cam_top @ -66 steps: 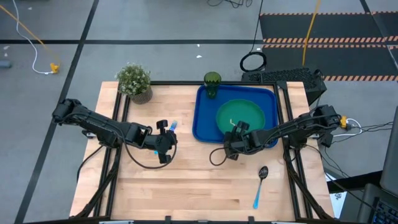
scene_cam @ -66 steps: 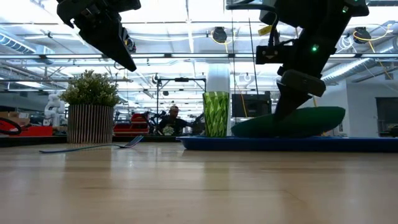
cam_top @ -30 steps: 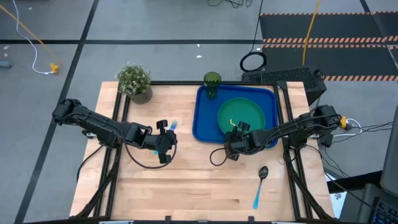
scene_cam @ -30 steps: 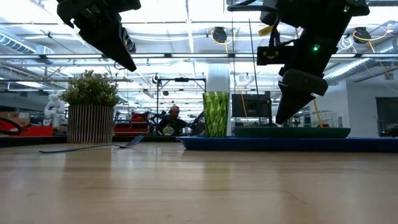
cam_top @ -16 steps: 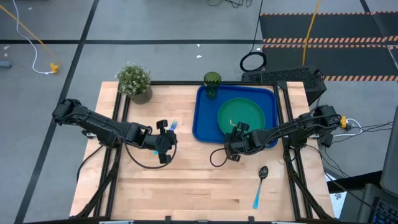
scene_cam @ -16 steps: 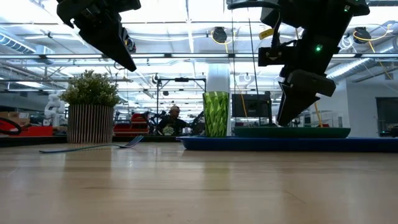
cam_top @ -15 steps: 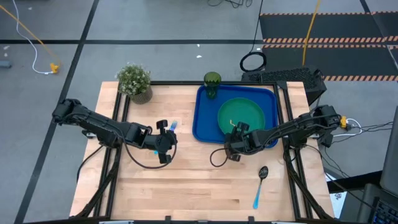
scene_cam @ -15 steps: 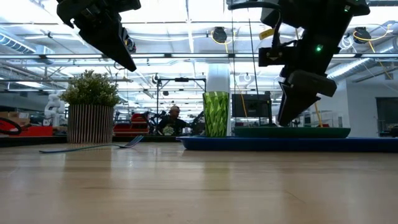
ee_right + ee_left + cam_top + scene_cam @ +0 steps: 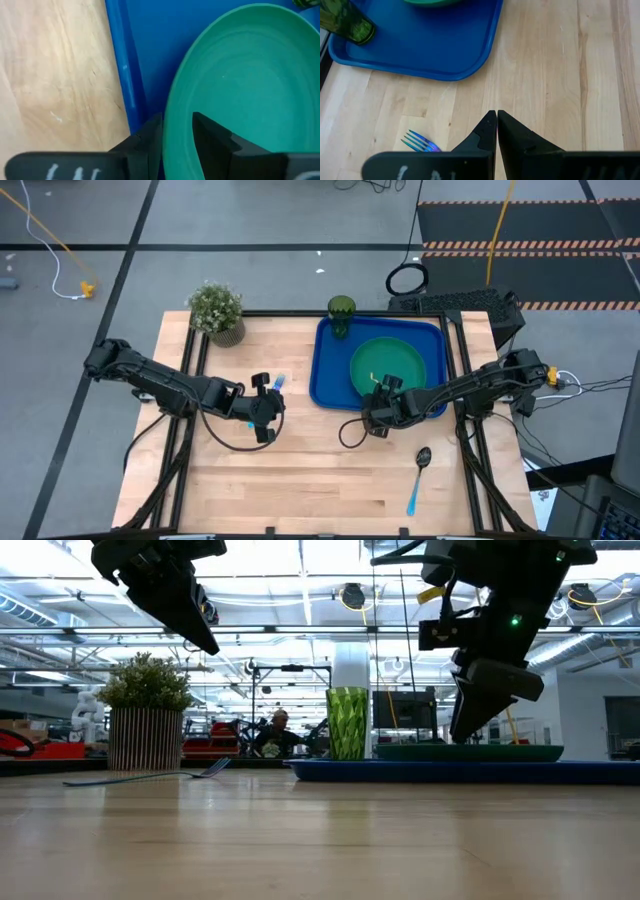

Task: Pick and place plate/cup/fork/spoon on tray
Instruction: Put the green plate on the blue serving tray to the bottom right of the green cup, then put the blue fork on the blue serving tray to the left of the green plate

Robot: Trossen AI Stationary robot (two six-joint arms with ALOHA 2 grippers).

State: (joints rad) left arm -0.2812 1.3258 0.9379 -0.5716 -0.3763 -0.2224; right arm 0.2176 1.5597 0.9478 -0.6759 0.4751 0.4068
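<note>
From above, my left gripper [image 9: 262, 408] hides most of the fork [image 9: 420, 142]; only tines and a bit of handle show. My right gripper [image 9: 176, 131] hovers over the near rim of the plate [image 9: 386, 367], fingers parted astride that rim, clamping nothing. Left gripper hangs raised left of the tray [image 9: 328, 375], fingers closed, empty. Count: one plate and one cup [image 9: 341, 314] on the tray; one spoon [image 9: 417, 477] on the table near the tray's right corner.
</note>
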